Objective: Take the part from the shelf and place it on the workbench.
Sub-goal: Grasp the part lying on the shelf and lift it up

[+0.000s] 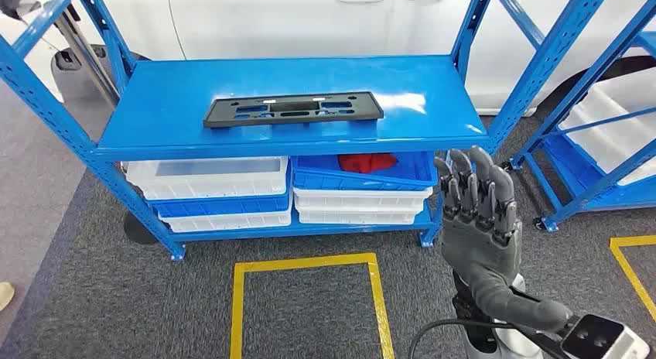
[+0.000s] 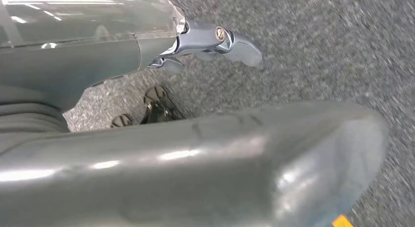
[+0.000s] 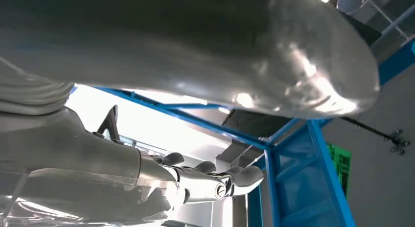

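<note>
The right hand (image 1: 478,220) is raised in front of the shelf (image 1: 433,135), fingers straight, spread a little and holding nothing, with its palm turned to the head camera. It stands off the shelf's right front corner, lower than the top board and not touching the frame.

The part (image 1: 294,109), a long flat black plate with cut-out slots, lies flat on that top blue board, about midway along it and nearer the front edge than the back. From the right hand it lies up, forward and to the robot's left, well apart. Its long axis runs side to side across the shelf, roughly parallel to the front edge, so its right end is the end closest to the raised hand. The right hand looks by far the nearer of the two (a judgement from the head view), and the reach would have to clear the shelf's front lip and the right upright.

The left hand (image 2: 205,41) hangs over grey carpet in its wrist view; its fingers appear loosely open with nothing in them.

The head view gives the plate's position and orientation; the right wrist view, looking up past the right hand, instead shows the blue uprights and underside framing close by, which the head view does not.
</note>
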Controlling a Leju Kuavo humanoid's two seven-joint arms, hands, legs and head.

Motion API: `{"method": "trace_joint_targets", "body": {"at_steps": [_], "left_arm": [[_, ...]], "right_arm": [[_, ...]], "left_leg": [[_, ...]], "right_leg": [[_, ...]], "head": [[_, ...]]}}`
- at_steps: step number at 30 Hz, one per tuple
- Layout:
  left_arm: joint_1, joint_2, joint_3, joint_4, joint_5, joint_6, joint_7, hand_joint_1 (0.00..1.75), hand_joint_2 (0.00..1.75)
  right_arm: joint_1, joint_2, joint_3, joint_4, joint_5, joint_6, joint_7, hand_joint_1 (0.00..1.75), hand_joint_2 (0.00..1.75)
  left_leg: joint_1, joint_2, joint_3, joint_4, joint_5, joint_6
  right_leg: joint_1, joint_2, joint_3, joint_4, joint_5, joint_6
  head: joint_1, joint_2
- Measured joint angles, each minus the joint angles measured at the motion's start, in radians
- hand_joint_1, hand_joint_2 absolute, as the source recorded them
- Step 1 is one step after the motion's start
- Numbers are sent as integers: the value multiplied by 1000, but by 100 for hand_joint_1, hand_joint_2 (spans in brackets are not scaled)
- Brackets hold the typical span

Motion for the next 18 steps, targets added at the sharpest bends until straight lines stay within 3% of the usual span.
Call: {"method": "trace_joint_targets", "body": {"at_steps": [2, 3, 5, 7, 9, 12, 14, 16, 17, 18], "left_arm": [[0, 0, 1, 1, 0, -2, 0, 0, 0], [0, 0, 3, 2, 0, -3, 0, 0, 0], [0, 0, 6, 4, 0, -6, 0, 0, 0], [-1, -2, 10, 7, 0, -7, 0, 0, 0], [-4, -3, 14, 10, 0, -7, 0, 0, 0], [-8, 0, 17, 13, 0, -7, 0, 0, 0], [-10, 1, 18, 14, -1, -8, -1, 0, 0], [-10, 2, 18, 14, -2, -8, -1, 0, 0], [-9, 3, 18, 14, -2, -8, -1, 0, 0], [-8, 3, 19, 14, -2, -8, -1, 0, 0]], "right_arm": [[1, -3, 2, -2, -1, -3, 0, 0, 0], [1, -6, 5, -3, -2, -6, 0, 0, 0], [0, -11, 7, -8, -3, -11, 0, 0, 0], [-2, -15, 10, -12, -4, -12, 0, 0, 0], [-5, -16, 16, -14, -4, -13, 0, 0, 0], [-9, -18, 22, -18, -4, -14, 0, 0, 0], [-12, -19, 27, -18, -3, -15, 0, 0, 0], [-14, -19, 31, -17, -2, -18, 0, 0, 0], [-14, -19, 34, -16, 1, -25, 0, 0, 0], [-14, -20, 36, -14, 6, -36, 0, 0, 0]], "left_leg": [[-3, 0, 4, 0, -4, 2], [-6, -1, 10, 0, -8, 4], [-12, -2, 25, 0, -20, 4], [-15, -2, 36, 1, -32, -1], [-15, -1, 41, 3, -36, -11], [-14, 0, 43, 33, -40, -27], [-9, 0, -4, 121, -69, -38], [0, 0, -83, 237, -115, -49], [4, 0, -113, 269, -124, -55], [9, 1, -128, 269, -113, -60]], "right_leg": [[1, 0, -16, 11, 8, -3], [2, 0, -22, 3, 26, -7], [11, 0, 14, -111, 113, -25], [23, 0, 56, -226, 159, -44], [29, 1, 70, -265, 157, -53], [22, 1, 99, -289, 164, -61], [16, -1, 118, -298, 159, -66], [13, -1, 126, -299, 149, -66], [11, 0, 132, -299, 144, -65], [10, 1, 139, -298, 137, -62]], "head": [[0, 0], [0, 0], [0, 0], [0, 0], [0, 0], [0, 0], [0, 0], [0, 0], [0, 0], [0, 0]]}}
